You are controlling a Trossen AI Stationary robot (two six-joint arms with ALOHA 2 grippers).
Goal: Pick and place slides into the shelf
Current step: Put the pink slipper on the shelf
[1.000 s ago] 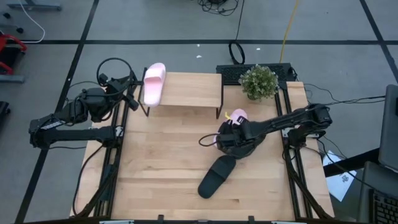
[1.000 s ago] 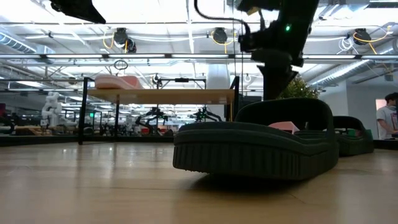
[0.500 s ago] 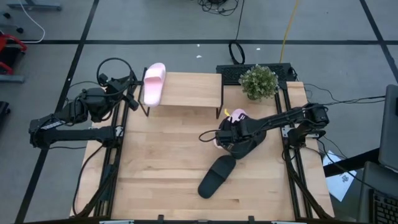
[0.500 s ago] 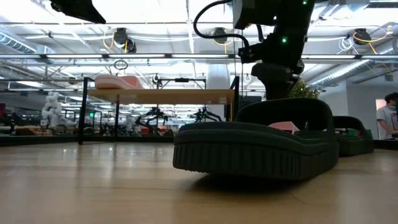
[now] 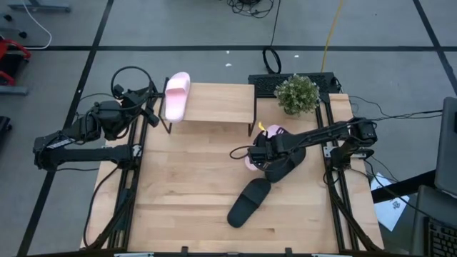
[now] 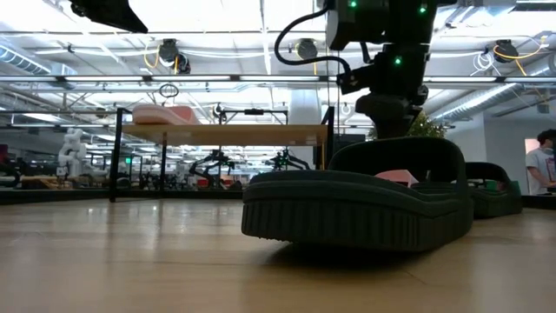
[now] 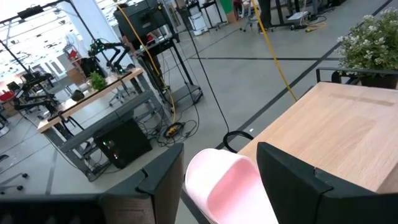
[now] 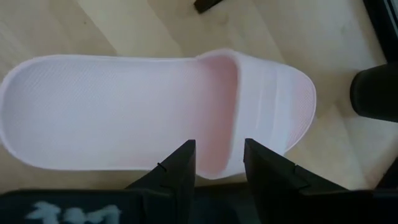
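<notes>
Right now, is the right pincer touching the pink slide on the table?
Cannot tell. In the right wrist view the right pincer straddles the pink slide at its strap edge, but no view plainly shows contact or a gap.

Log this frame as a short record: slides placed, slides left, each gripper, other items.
on shelf: one pink slide at the left end of the shelf
on table: second pink slide, two black slides
right gripper: open, over the second pink slide's strap edge, not closed on it
left gripper: open, at the shelf's left end by the placed slide
other: potted plant at the table's far right
</notes>
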